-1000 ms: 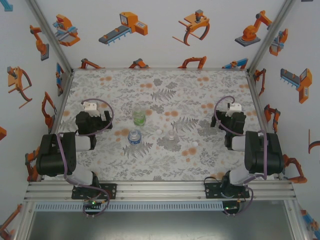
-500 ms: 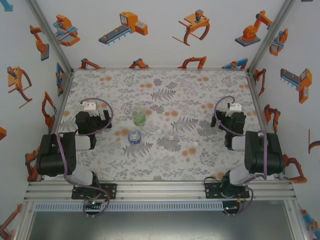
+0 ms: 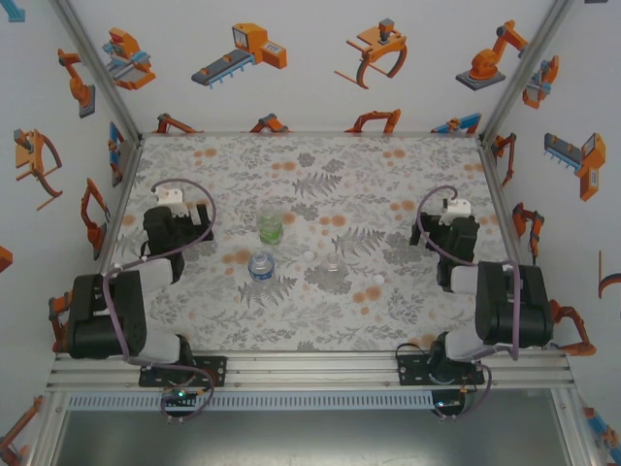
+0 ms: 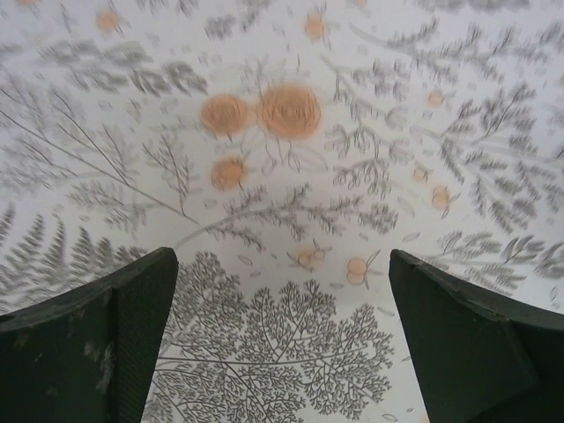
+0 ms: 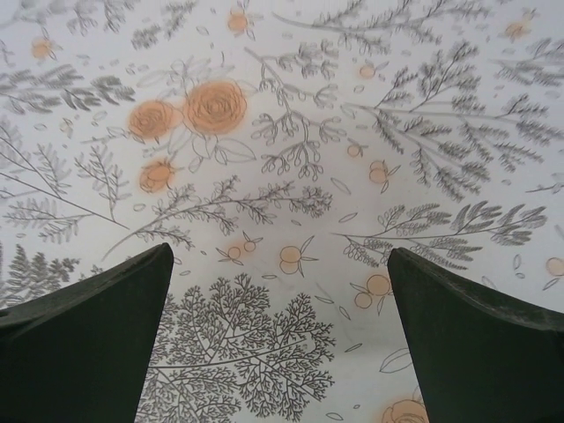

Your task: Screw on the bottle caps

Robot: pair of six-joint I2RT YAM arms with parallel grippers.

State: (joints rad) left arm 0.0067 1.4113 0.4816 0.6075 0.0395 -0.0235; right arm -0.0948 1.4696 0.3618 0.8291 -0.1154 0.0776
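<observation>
Both arms' jaws stood wide open and empty, well apart from the upright bottles (image 3: pixel 271 228) in the middle of the worktop (image 3: pixel 408 320). The tiny caps (image 3: pixel 309 255), seemingly loose nearby, could skid away, or a bottle could topple, under careless contact.

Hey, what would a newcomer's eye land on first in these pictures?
The busy floral tablecloth and the orange robot cartoons on the walls stand out first. Left of the table's centre stand the green-tinted bottle and, nearer the arms, the blue-labelled bottle, with tiny white caps lying to their right. The left end effector and the right end effector hang open above the tablecloth.
</observation>
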